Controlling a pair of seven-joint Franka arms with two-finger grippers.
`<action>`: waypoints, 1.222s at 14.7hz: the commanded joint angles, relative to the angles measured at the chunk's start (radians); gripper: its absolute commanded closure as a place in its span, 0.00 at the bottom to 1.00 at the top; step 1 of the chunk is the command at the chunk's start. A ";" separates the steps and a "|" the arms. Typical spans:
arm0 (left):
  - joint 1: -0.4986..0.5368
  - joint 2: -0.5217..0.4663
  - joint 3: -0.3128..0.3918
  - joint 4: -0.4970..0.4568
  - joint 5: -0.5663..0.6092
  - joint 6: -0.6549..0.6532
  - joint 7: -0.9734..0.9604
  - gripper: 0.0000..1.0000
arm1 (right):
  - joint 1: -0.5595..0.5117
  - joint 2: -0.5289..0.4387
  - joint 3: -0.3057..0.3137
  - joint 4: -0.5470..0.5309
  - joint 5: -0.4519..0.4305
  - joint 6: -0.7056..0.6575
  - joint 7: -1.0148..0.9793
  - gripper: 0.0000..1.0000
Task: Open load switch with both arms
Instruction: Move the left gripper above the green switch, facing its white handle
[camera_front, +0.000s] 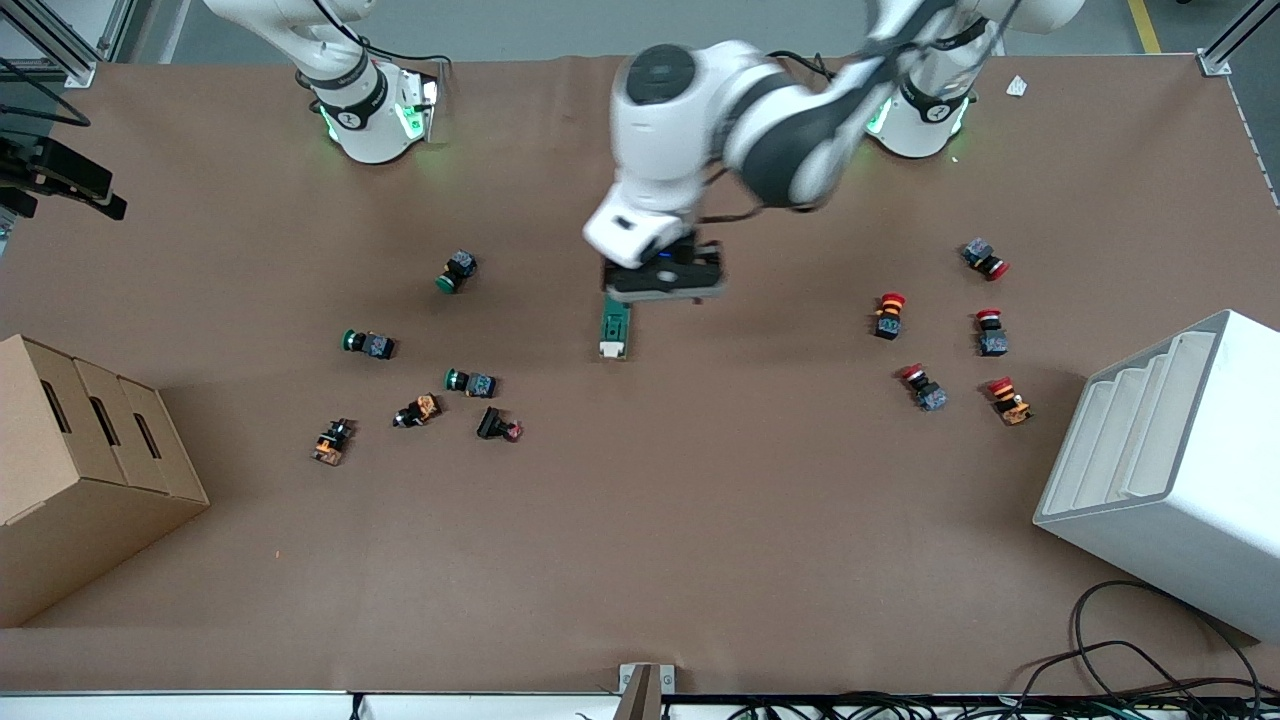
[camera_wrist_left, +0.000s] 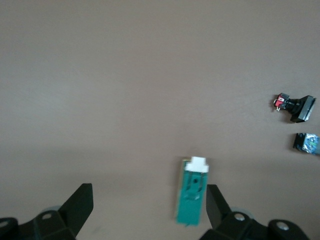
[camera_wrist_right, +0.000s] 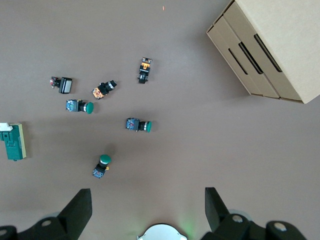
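Over load switch (camera_front: 614, 329): left hand (camera_wrist_left: 149, 207) open; no legible writing.

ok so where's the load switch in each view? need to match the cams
Front view: load switch on the table mid-length, partly under the left gripper, white tab toward the camera.
Left wrist view: low in frame, lying close to one of the gripper's open fingers.
Right wrist view: cut by the frame edge.
Shared landmark: black button with red tip.
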 joint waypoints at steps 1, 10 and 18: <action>-0.101 0.119 0.003 0.034 0.215 0.060 -0.274 0.00 | -0.005 0.026 0.001 0.008 0.004 0.009 -0.002 0.00; -0.267 0.270 0.003 -0.151 0.944 0.115 -0.942 0.01 | -0.006 0.281 0.000 0.024 -0.015 0.032 -0.002 0.00; -0.269 0.322 0.005 -0.273 1.368 0.063 -1.295 0.01 | 0.185 0.298 0.006 0.001 0.074 0.073 0.619 0.00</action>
